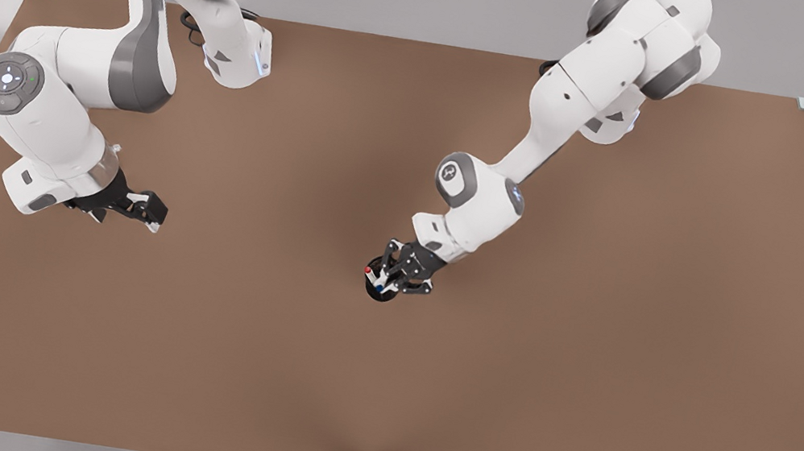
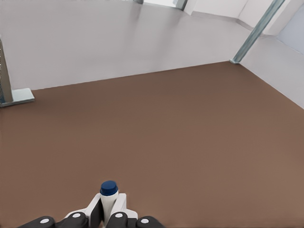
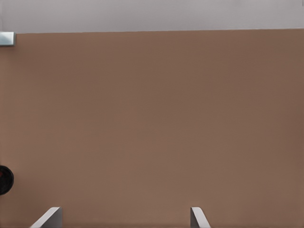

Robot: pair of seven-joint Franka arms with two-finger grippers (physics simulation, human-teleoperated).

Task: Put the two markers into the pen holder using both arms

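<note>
- The right gripper (image 1: 147, 211), at the front view's left, waited over bare tabletop (image 1: 592, 355), its fingers spread wide and empty.
- Mid-table, the left gripper (image 1: 393, 277) pinched the blue-capped marker (image 2: 109, 189) above the pen holder (image 1: 382, 287), where the red-capped marker (image 1: 368, 271) apparently stood.
- An off-centre release could catch the rim and tip it.

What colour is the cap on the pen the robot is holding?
Dark blue. The cap shows best in the left wrist view, sticking up between the left gripper fingers.

Brown table (image 1: 592, 355); black pen holder (image 1: 380, 292) standing near its middle
</note>
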